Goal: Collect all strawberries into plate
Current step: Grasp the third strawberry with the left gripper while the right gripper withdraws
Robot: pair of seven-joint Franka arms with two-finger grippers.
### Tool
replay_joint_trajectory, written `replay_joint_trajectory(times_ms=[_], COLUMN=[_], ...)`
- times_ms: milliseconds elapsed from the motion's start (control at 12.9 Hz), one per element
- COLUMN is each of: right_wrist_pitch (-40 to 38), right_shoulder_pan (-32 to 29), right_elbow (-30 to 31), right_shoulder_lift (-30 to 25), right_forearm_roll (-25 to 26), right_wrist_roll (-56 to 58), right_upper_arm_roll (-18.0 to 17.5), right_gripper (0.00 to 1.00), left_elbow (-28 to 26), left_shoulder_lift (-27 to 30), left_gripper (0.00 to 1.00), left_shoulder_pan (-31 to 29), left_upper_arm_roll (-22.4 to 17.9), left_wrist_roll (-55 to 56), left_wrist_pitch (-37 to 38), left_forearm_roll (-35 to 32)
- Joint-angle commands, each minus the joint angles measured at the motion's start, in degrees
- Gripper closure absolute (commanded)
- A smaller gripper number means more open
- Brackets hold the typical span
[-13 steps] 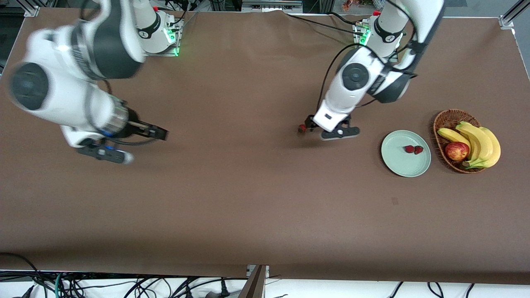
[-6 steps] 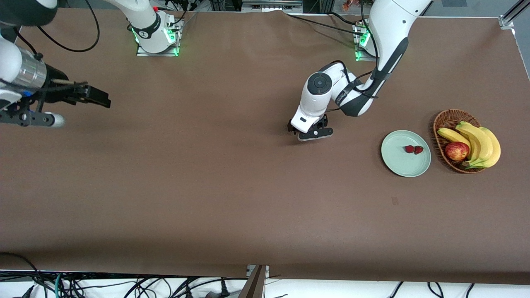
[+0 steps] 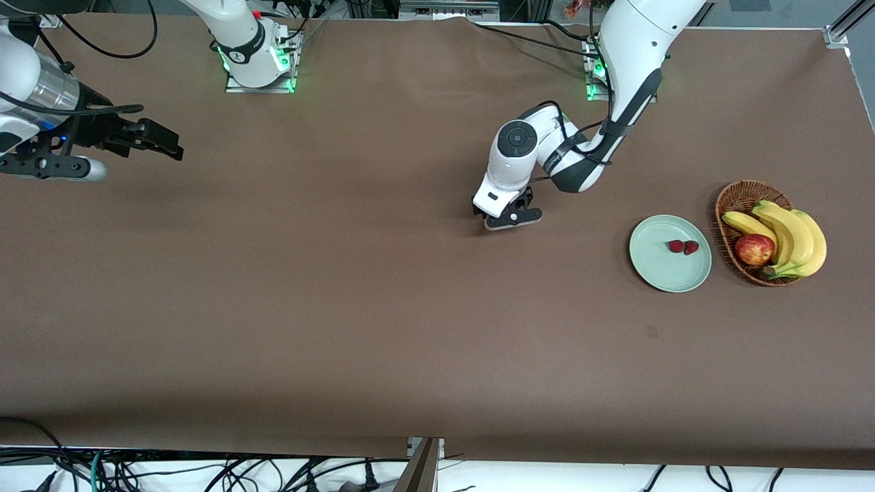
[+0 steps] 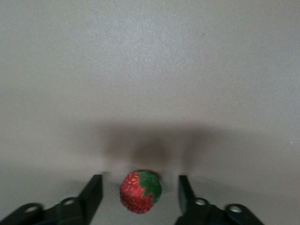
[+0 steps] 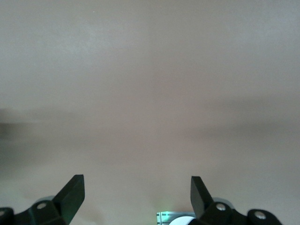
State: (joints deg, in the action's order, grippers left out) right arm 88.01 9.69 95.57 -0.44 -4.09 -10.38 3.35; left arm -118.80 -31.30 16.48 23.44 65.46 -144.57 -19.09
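Two strawberries (image 3: 676,246) (image 3: 691,247) lie on the pale mint-green plate (image 3: 666,273), beside the basket. A third strawberry (image 4: 140,191) lies on the brown table between the open fingers of my left gripper (image 4: 139,179), with a gap on each side. In the front view my left gripper (image 3: 495,213) is low over the table's middle and hides that berry. My right gripper (image 3: 171,145) is open and empty, up in the air at the right arm's end of the table; it also shows in the right wrist view (image 5: 137,179).
A brown wicker basket (image 3: 731,195) with bananas (image 3: 793,236) and a red-yellow apple (image 3: 754,249) stands beside the plate at the left arm's end.
My left gripper has moved over the lone strawberry, which showed beside it and is now hidden in the front view. My right arm has swung back toward its end of the table.
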Motion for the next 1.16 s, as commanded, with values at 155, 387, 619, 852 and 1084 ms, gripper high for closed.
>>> replay_joint_trajectory(times_ms=[155,387,619,852,1084], right_wrist_pitch=[1.1,1.1,0.7,1.0,0.9], right_shoulder_pan=[-1.4,-1.5,-1.5,-1.7,-1.7], right_elbow=[-0.3,-1.8,-3.6,-4.1,-4.3], right_shoulder_lift=[-0.4,0.3,1.8,1.8,2.2], right_forearm_roll=[1.7,1.8,1.8,2.7,2.7], right_wrist_roll=[0.4,0.5,0.5,0.9,1.0], right_upper_arm_roll=[-1.6,-1.4,-1.4,-1.4,-1.3], right_gripper=[0.00,0.00,0.00,0.00,0.00], left_elbow=[1.4,4.9,12.8,20.7,21.9], left_shoulder_lift=[0.0,1.3,2.8,2.8,4.9], left_gripper=[0.81,0.84,0.85,0.85,0.85], left_shoulder_pan=[0.4,-1.1,-6.6,-13.1,-15.9], left_upper_arm_roll=[-0.5,-0.5,1.7,3.7,-1.3], left_wrist_roll=[2.6,2.2,-0.1,-8.6,-24.1], left_wrist_pitch=[0.5,4.4,14.7,24.3,29.4], left_forearm_roll=[-1.6,-1.5,1.1,5.4,11.4])
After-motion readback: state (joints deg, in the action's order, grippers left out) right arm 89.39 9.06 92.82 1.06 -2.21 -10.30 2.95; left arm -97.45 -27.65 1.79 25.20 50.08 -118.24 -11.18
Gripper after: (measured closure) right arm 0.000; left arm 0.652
